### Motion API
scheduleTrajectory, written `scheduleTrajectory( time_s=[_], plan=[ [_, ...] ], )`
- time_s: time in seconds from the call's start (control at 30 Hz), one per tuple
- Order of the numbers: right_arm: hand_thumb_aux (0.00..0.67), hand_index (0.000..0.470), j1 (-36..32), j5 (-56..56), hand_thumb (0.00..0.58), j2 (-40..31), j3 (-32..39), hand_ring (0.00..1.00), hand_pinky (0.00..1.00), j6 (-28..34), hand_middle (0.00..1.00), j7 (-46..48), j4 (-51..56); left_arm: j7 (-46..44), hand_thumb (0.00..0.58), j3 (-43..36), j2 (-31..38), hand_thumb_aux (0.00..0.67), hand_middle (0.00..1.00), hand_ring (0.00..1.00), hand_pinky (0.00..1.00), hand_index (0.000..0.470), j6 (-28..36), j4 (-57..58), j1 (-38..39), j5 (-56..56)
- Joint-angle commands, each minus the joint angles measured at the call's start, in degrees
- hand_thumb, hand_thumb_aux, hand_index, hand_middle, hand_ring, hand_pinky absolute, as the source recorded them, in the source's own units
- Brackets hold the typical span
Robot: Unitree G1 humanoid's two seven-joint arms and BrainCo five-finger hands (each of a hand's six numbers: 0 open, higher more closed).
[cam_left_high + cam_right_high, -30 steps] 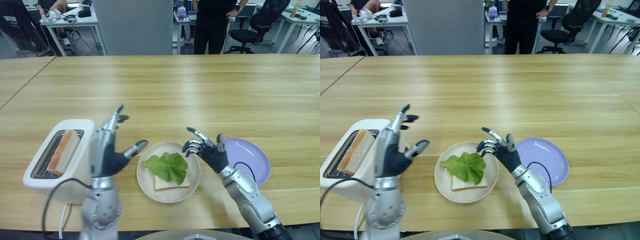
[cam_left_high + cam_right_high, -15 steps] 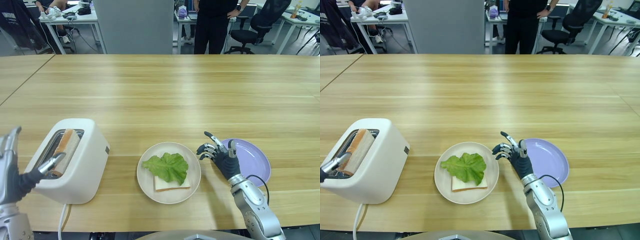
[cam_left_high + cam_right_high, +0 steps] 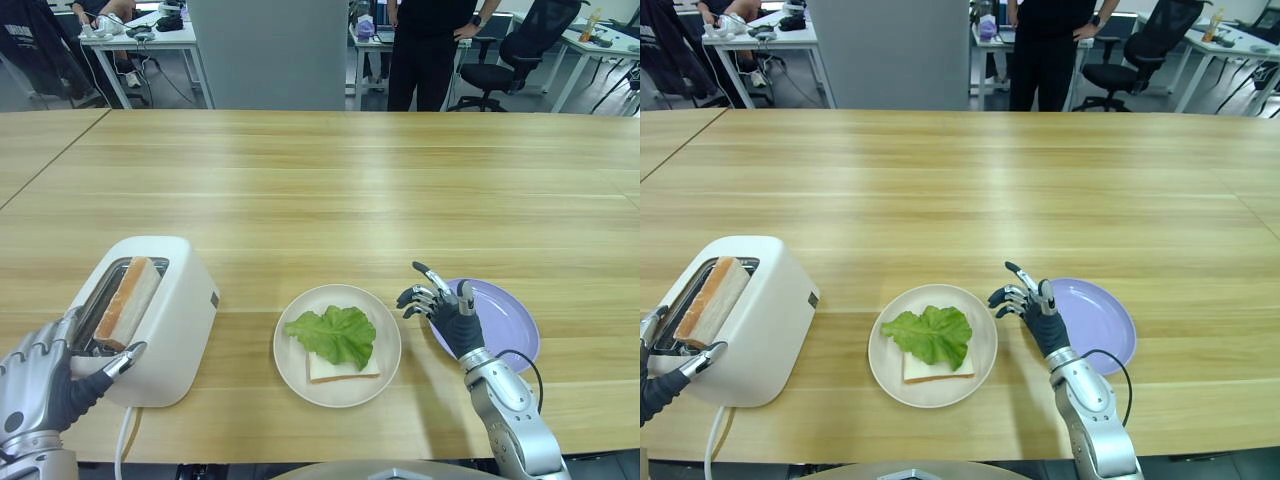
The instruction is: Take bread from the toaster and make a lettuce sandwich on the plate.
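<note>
A white toaster (image 3: 165,320) stands at the front left with one slice of bread (image 3: 128,297) upright in its slot. To its right a cream plate (image 3: 290,365) holds a bread slice (image 3: 340,368) with a lettuce leaf (image 3: 333,332) on top. My left hand (image 3: 45,385) is at the toaster's near left corner, fingers spread and holding nothing. My right hand (image 3: 445,310) stands open between the cream plate and a purple plate, touching neither.
An empty purple plate (image 3: 502,320) lies right of the cream plate. The toaster's cord (image 3: 122,445) hangs over the table's front edge. The wooden table stretches bare to the back; desks, chairs and a standing person are behind it.
My left hand has swung from between toaster and plate down to the toaster's near left corner. My right hand has drawn back right from the cream plate toward the purple plate.
</note>
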Motion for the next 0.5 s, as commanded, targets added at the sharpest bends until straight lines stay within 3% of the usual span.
scheduleTrajectory(
  time_s=[0.03, 0.07, 0.1, 0.5],
  plan=[
    [0.0, 0.0, -0.3, -1.1, 0.0, 0.2, -0.8, 0.47, 0.47, 1.0, 0.47, 1.0, 2.2, 1.5, 0.543, -0.5, -1.1, 0.502, 0.21, 0.21, 0.21, 0.345, 0.6, 1.3, -0.3, -0.2],
    [0.0, 0.0, -0.4, -1.3, 0.0, 0.3, -0.8, 0.47, 0.47, 0.9, 0.47, 1.1, 2.4, 1.8, 0.543, -0.3, -1.2, 0.502, 0.21, 0.21, 0.21, 0.345, 0.6, 1.2, -0.5, -0.2],
    [0.0, 0.0, -0.5, -1.5, 0.0, 0.4, -0.9, 0.48, 0.48, 0.9, 0.48, 1.1, 2.5, 2.3, 0.58, -0.1, -1.3, 0.662, 0.21, 0.21, 0.21, 0.455, 0.7, 1.1, -0.7, -0.3],
    [0.0, 0.0, -1.1, -3.1, 0.0, 1.2, -2.1, 0.48, 0.48, 0.5, 0.48, 1.4, 4.6, 6.0, 0.58, 1.7, -2.9, 0.67, 0.22, 0.22, 0.22, 0.46, 0.6, -1.2, -4.7, -5.8]
  ],
)
